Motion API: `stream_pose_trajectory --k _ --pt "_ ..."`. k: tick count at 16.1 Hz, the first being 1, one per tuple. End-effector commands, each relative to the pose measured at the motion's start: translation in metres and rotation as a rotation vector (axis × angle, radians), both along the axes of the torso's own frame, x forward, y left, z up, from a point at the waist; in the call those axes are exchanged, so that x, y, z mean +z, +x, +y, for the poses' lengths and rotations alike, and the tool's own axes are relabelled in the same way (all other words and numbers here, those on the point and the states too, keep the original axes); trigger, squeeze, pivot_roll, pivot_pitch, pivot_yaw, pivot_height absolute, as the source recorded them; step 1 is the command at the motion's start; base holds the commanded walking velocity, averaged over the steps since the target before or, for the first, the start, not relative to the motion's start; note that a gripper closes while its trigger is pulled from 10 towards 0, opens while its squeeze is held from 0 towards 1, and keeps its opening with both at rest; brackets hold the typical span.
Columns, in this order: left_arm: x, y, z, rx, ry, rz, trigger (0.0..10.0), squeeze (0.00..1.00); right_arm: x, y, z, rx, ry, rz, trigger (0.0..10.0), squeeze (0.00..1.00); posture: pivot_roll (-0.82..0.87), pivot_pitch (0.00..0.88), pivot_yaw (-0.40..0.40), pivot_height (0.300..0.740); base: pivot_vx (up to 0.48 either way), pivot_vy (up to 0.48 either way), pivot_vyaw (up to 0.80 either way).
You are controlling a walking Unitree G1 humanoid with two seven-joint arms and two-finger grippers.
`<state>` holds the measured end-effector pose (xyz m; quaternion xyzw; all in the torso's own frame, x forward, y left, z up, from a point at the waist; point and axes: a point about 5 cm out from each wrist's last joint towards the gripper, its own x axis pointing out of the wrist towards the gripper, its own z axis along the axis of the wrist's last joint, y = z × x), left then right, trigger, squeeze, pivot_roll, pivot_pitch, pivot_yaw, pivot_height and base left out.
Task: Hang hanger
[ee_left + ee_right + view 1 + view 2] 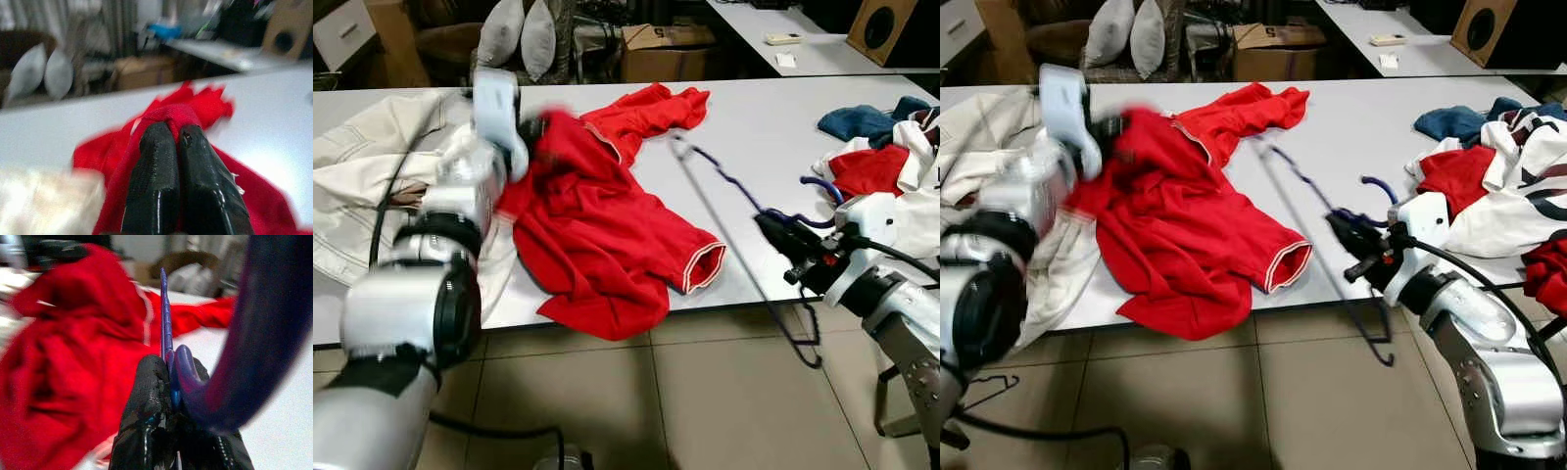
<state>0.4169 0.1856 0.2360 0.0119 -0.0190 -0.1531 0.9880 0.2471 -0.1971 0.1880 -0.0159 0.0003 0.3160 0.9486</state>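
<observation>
R pincer (773,227) pinching purple hanger (744,259), L pincer (178,142) pinching red shirt (597,235) over table (744,127)

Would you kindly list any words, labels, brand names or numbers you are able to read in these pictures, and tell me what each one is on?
None can be read.
Red shirt: no print or label visible.
Cardboard box behind the table: any marking is too small and blurred to read.
White-and-black garment in the clothes pile: dark shapes, not legible as letters.
Purple hanger: no marking visible.
</observation>
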Motion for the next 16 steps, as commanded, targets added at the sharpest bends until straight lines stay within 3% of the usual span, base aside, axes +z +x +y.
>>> stream_pose_trajectory --k 1,4,8,10,11,12,13,14,16 --pt "0.024 0.002 -0.004 -0.042 -0.014 -0.088 0.0 0.0 0.005 -0.007 0.006 0.091 0.021 -0.004 10.0 0.0 -0.01 0.0 0.041 0.74 0.0 0.0 0.0" --pt "0.07 0.002 -0.012 -0.129 -0.066 -0.238 0.0 0.0 -0.007 -0.023 0.016 0.306 -0.045 0.115 10.0 0.0 -0.01 0.0 0.038 0.74 0.0 0.0 0.0" --pt "0.119 -0.007 -0.026 -0.353 -0.167 -0.392 0.0 0.0 -0.021 -0.031 0.017 0.404 -0.13 0.238 10.0 0.0 0.0 0.0 0.037 0.74 0.0 0.0 0.0" --pt "0.153 -0.021 -0.036 -0.563 -0.219 -0.502 0.0 0.0 -0.031 -0.01 0.013 0.313 -0.239 0.248 10.0 0.0 0.0 0.0 0.039 0.74 0.0 0.0 0.0" --pt "0.163 -0.027 -0.038 -0.633 -0.215 -0.537 0.0 0.0 -0.032 0.013 0.007 0.176 -0.326 0.203 10.0 0.0 0.0 0.0 0.038 0.74 0.0 0.0 0.0" --pt "0.167 -0.03 -0.037 -0.67 -0.199 -0.558 0.0 0.0 -0.026 0.033 0.002 0.063 -0.363 0.149 10.0 0.0 0.0 0.0 0.036 0.74 0.0 0.0 0.0" --pt "0.168 -0.031 -0.037 -0.678 -0.196 -0.562 0.0 0.0 -0.024 0.038 0.001 0.038 -0.371 0.132 10.0 0.0 0.0 0.0 0.036 0.74 0.0 0.0 0.0" --pt "0.17 -0.033 -0.032 -0.692 -0.204 -0.575 0.0 0.0 -0.01 0.059 -0.009 -0.106 -0.357 0.076 10.0 0.0 0.0 0.0 0.033 0.74 0.0 0.0 0.0" --pt "0.174 -0.04 -0.023 -0.743 -0.238 -0.607 0.0 0.0 0.014 0.085 -0.022 -0.234 -0.396 -0.053 10.0 0.0 0.0 0.0 0.026 0.74 0.0 0.0 0.0"
